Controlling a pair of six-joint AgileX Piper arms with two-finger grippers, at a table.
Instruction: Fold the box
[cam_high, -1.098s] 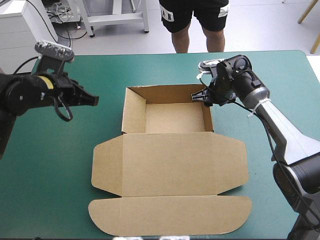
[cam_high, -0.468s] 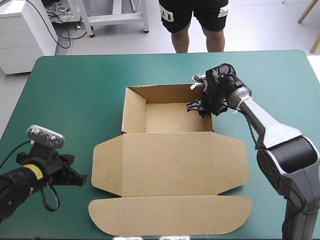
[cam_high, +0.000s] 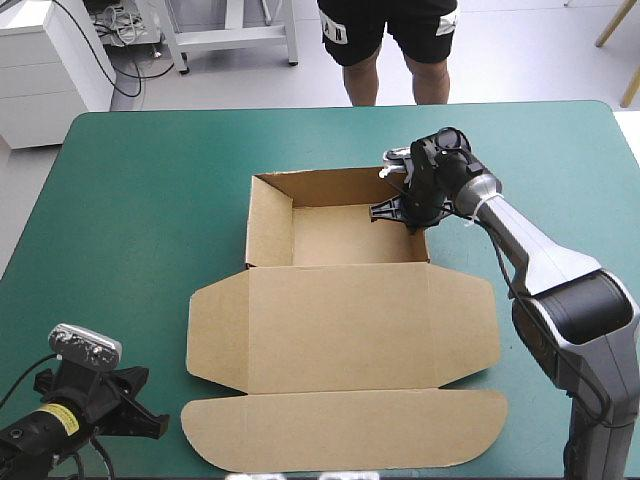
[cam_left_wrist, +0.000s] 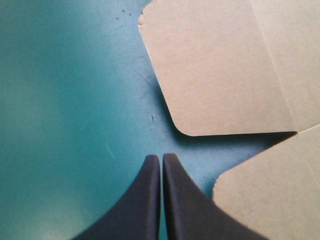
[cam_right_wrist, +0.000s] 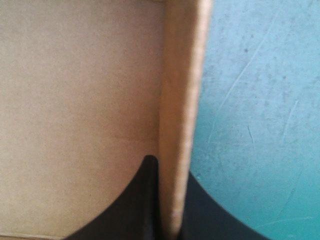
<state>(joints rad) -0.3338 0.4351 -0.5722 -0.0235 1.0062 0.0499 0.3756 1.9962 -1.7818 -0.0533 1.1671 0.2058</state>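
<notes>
1. Lower left of the high view, at the near edge: left gripper (cam_high: 153, 427), black fingers pressed together into one point (cam_left_wrist: 161, 158), holding nothing, over bare teal-green cover (cam_high: 130, 230).
2. Just ahead of that gripper: rounded corners of two brown flaps. The cover there has fine scratches and dark specks.
3. Centre: box (cam_high: 340, 300), an open tray with its lid (cam_high: 345, 335) lying flat toward the near edge and the long tuck flap (cam_high: 345, 430) nearest.
4. Upper centre: tray (cam_high: 345, 235), walls upright.
5. Upper right of centre: right gripper (cam_high: 398, 210) pinching the tray's right wall (cam_right_wrist: 180, 100), one finger inside, one outside. Pale scratches mark the cover beside it.
</notes>
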